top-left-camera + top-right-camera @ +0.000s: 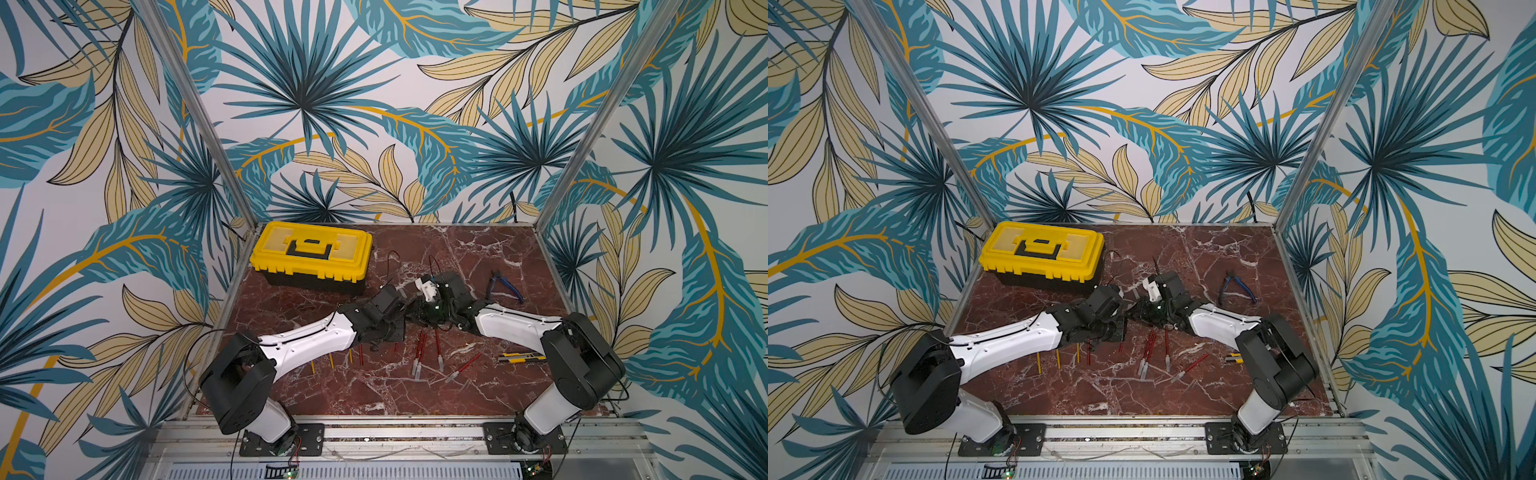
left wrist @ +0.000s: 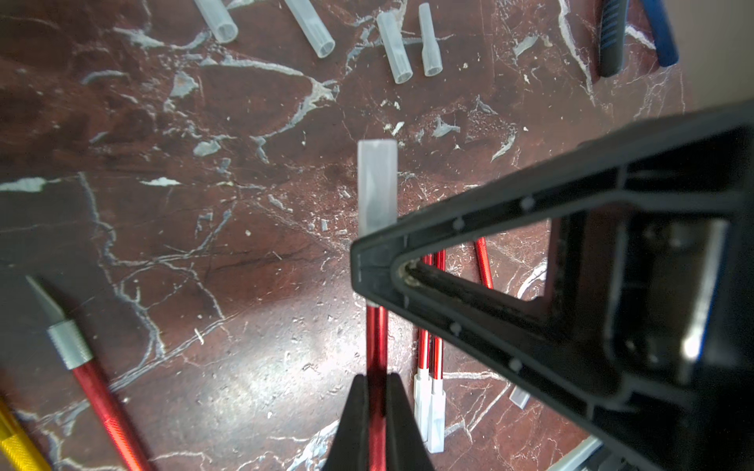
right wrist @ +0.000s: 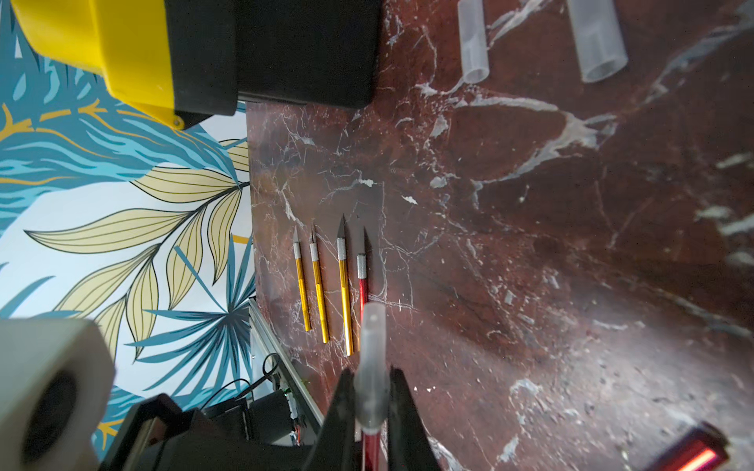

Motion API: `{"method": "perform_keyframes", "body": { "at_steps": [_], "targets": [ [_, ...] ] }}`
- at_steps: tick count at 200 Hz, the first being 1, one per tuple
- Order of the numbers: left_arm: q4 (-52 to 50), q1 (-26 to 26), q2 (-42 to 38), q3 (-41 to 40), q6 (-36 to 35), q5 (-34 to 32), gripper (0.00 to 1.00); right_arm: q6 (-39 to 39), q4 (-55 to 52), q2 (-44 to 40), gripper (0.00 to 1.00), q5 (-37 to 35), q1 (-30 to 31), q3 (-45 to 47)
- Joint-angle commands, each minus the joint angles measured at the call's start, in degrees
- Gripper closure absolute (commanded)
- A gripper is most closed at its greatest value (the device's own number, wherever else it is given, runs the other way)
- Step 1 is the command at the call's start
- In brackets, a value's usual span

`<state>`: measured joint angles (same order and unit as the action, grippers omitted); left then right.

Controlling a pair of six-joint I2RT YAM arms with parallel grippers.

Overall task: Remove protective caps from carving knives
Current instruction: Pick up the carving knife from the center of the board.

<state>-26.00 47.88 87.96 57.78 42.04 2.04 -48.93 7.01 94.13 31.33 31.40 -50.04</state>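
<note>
Black fingers (image 2: pixel 351 424) of the left gripper (image 2: pixel 376 381) are clamped on the handle of a thin red-handled carving knife (image 2: pixel 376 338). The right gripper (image 3: pixel 371 373) presses its own fingers (image 3: pixel 340 420) tight around the translucent grey-white plastic cap (image 2: pixel 377 183) covering the knife's tip. The capped knife is held between the two arms over the middle of the red-brown marble tabletop (image 1: pixel 374 395).

Four empty translucent caps (image 2: pixel 393 49) lie loose on the marble beyond it. Near the left arm, three yellow-handled knives (image 3: pixel 319 293) and one bare red-handled knife (image 3: pixel 362 277) lie in a row, blades uncovered. Several capped red-handled knives (image 1: pixel 419 353) lie between the grippers and the arm bases.

A yellow-lidded black toolbox (image 1: pixel 311 253) stands in the far left corner. Blue-handled pliers (image 1: pixel 503 286) lie to the far right, and a yellow-and-black utility knife (image 1: pixel 519 358) lies beside the right arm.
</note>
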Motion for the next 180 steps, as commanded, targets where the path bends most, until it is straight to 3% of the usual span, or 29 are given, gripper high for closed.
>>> {"method": "perform_keyframes", "body": {
  "at_steps": [1,39,67,103,110,145,166,180],
  "targets": [
    [-1.0,0.3,-1.0,-0.3,0.3,0.4,1.0,0.2,1.2,0.5,0.96,0.0,0.1,-0.8],
    [-1.4,0.2,-1.1,-1.0,0.2,0.4,1.0,-0.5,1.7,1.2,1.0,0.1,0.0,-1.4],
    [-1.6,0.2,-1.1,-1.2,0.4,-0.4,0.59,-2.5,4.2,1.3,1.0,1.5,0.1,-1.0],
    [-1.6,0.2,-0.4,-0.7,0.1,-0.7,0.52,-2.9,4.5,0.7,1.0,1.7,0.1,-0.7],
    [-1.7,0.2,-0.3,-0.6,0.1,-0.8,0.55,-2.9,4.5,0.6,1.0,1.7,0.1,-0.6],
    [-1.6,0.2,0.0,-0.2,0.2,-0.9,0.87,-3.2,5.1,0.2,1.0,2.0,0.1,0.4],
    [-1.7,0.2,0.2,0.0,0.3,-0.6,1.0,-3.1,4.9,0.0,1.0,1.9,0.1,0.6],
    [-1.7,0.2,0.2,-0.1,0.4,-0.4,1.0,-2.6,4.4,0.1,1.0,1.5,0.1,0.5]
  ]
}}
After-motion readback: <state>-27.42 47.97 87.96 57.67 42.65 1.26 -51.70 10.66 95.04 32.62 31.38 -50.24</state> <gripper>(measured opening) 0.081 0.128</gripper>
